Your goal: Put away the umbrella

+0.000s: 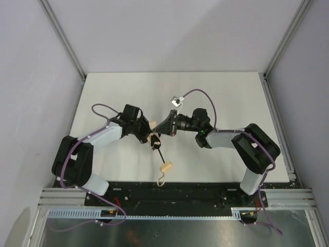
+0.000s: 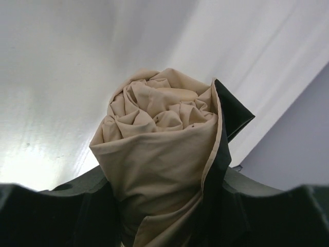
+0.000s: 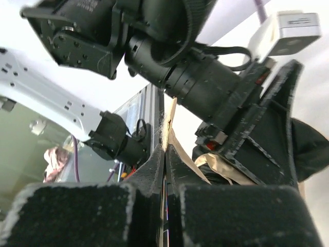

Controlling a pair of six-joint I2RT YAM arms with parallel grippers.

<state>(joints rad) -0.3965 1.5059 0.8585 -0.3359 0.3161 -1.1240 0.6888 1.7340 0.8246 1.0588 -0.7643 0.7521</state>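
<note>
Top external view: above the white desk, mid-frame, the left claw clamps the rolled tan umbrella, the right claw is pinched together on what looks like its fabric flap, wooden handle dangling below: folded, judging by this, not yet stowed.

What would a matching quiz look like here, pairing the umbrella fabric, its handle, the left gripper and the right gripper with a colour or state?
1 fabric
2 handle
3 left gripper
4 right gripper

A pale block with a loop
B pinching a thin fabric edge
C tan, bunched
D around the rolled bundle

Pairs: 1-C, 2-A, 3-D, 4-B
</note>
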